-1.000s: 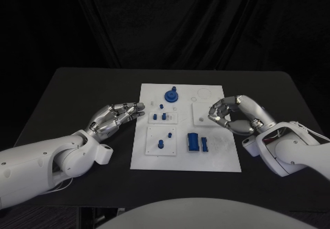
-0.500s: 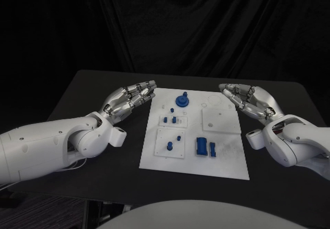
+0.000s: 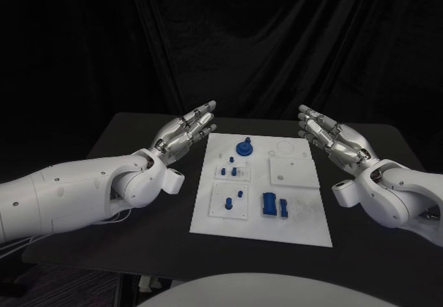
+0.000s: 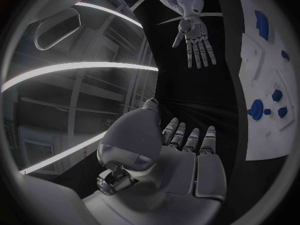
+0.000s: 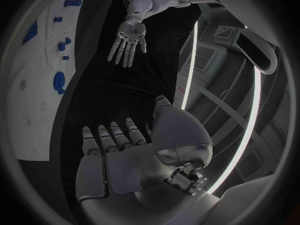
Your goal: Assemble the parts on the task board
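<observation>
The white task board [image 3: 305, 224] lies in the middle of the black table. On it stand a round blue part [image 3: 244, 148] at the far end, small blue pegs [image 3: 231, 171] on a raised square, more pegs [image 3: 228, 203] on a nearer square, and a blue block [image 3: 269, 203] with a thin piece beside it. My left hand [image 3: 187, 130] is raised beside the board's left edge, fingers straight and spread, holding nothing. My right hand [image 3: 330, 136] is raised by the board's far right corner, likewise flat and empty. The left wrist view shows the right hand [image 4: 195, 39] and the board [image 4: 262, 75]; the right wrist view shows the left hand [image 5: 128, 39].
A plain white raised square [image 3: 294, 171] sits on the board's right half. Bare black table [image 3: 120, 236] lies on both sides of the board. A dark curtain closes the back.
Both hands have lifted off the board area and opened flat, fingers pointing away. The head camera has shifted, so the whole table sits differently in the picture.
</observation>
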Tool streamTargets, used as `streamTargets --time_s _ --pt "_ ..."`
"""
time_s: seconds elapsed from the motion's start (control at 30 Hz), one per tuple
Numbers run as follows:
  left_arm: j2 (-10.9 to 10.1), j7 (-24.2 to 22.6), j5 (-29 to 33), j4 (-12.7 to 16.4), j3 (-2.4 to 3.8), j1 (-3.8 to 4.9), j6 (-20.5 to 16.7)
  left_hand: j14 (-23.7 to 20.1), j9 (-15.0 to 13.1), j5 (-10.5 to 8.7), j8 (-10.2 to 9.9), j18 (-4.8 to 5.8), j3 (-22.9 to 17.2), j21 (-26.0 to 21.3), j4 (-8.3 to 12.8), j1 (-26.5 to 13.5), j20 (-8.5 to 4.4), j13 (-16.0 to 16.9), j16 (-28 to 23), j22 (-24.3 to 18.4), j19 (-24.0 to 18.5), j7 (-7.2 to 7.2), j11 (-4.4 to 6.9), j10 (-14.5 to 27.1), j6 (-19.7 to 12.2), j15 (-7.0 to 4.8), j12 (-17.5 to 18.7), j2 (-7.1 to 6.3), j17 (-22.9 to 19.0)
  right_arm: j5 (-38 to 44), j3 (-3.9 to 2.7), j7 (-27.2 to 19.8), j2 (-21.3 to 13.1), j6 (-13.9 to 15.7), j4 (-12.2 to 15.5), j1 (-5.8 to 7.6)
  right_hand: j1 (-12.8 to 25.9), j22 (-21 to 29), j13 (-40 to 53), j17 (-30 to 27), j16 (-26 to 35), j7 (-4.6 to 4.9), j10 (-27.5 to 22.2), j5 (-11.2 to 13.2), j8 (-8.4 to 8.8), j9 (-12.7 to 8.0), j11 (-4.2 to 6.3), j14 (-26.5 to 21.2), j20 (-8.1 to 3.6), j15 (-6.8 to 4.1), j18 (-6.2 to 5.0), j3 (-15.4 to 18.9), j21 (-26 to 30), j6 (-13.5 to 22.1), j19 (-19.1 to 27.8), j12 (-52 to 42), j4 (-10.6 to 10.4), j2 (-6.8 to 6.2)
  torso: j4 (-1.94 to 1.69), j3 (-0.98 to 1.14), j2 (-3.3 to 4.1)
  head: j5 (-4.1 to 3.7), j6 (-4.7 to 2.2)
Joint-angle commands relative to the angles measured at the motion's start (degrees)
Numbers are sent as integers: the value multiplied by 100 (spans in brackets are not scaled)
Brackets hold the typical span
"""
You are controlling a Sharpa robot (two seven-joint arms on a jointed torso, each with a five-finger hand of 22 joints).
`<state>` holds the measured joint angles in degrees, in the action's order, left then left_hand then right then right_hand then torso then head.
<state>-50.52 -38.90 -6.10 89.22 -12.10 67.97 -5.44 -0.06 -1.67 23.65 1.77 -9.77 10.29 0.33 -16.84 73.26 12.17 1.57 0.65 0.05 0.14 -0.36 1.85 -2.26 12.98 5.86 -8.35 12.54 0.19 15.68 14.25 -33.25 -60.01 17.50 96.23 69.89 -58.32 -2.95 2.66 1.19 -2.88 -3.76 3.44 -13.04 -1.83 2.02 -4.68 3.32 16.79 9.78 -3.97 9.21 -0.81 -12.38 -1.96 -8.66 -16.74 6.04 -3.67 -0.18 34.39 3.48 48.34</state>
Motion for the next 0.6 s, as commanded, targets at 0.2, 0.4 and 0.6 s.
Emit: streamTargets --time_s 0.2,0.4,0.6 --pt "48 8 14 -33 13 -10 -60 6 167 -825 -177 293 -282 -33 561 -2486 -409 -157 -65 -5 -14 36 -185 226 -457 -176 283 -393 -19 -94 -18 -69 2 -90 -31 -52 3005 295 -266 -119 288 376 -344 695 183 -202 468 -332 -898 -521 397 -457 81 658 196 447 893 -604 34 15 -30 33 14" --pt "108 109 81 -21 147 -96 -485 6 167 -1161 -177 393 -451 -33 802 -3543 -589 -157 -65 -5 -14 36 -185 226 -640 -586 406 -579 -19 -322 -236 -5 238 336 -123 -194 4915 295 -266 -119 288 376 -344 1304 183 -202 468 -332 -1679 -978 397 -921 81 1238 196 866 1674 -604 84 16 -74 -24 -199" --pt "232 318 219 3 425 -275 -1370 6 167 -1433 -177 518 -593 -33 988 -4392 -718 -157 -65 -5 -14 36 -185 226 -775 -586 835 -730 -19 -796 -688 128 730 1220 -315 -490 5832 295 -266 -119 288 376 -344 1304 183 -202 468 -332 -1679 -978 397 -921 81 1238 196 866 1674 -604 189 17 -165 -144 -641"
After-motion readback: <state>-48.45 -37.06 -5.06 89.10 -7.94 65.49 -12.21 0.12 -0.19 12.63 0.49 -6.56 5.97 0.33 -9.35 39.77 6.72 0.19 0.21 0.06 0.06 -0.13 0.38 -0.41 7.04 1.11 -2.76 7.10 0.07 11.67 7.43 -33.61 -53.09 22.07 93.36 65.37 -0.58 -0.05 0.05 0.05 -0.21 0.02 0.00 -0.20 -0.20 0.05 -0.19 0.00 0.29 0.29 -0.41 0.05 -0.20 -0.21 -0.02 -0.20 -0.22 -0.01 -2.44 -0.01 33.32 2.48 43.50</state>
